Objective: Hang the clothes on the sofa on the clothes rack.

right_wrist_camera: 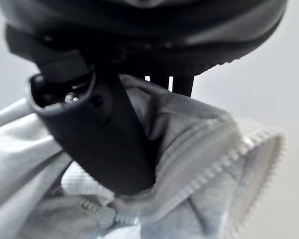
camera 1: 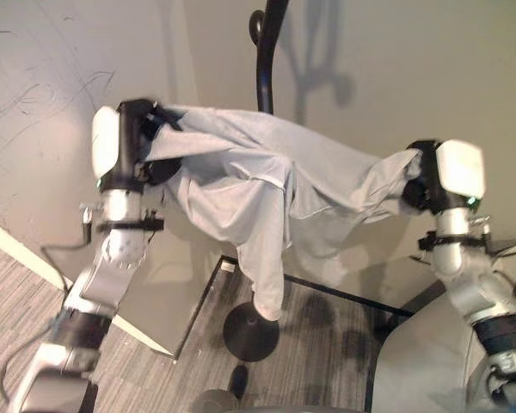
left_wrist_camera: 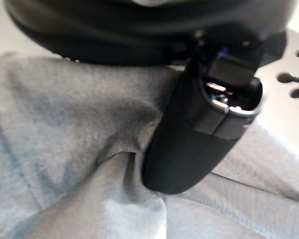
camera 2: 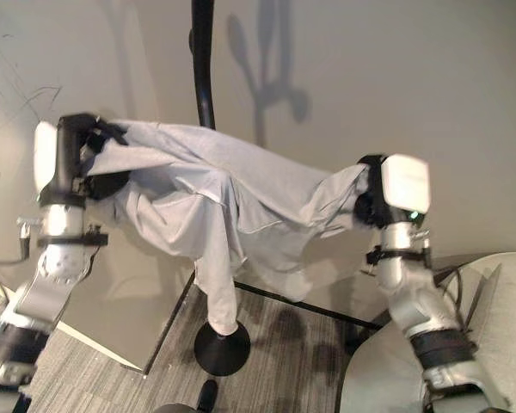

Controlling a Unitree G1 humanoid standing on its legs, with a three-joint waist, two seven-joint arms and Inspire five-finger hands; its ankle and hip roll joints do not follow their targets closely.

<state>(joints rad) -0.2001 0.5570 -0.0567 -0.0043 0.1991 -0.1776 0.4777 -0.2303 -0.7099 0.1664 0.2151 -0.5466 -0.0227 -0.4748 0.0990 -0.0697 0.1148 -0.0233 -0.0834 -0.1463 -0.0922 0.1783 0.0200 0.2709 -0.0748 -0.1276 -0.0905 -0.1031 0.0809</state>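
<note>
The light grey zip-up garment hangs stretched in the air between 2 raised hands, one sleeve drooping toward the floor. The left hand pinches one end of the cloth, thumb pressed into the fabric; the right hand clamps the other end beside the zip. Just behind the garment stands the black clothes rack pole, its round base on the floor below, before a plain wall

Grey striped carpet floor, black round rack base standing on it
</note>
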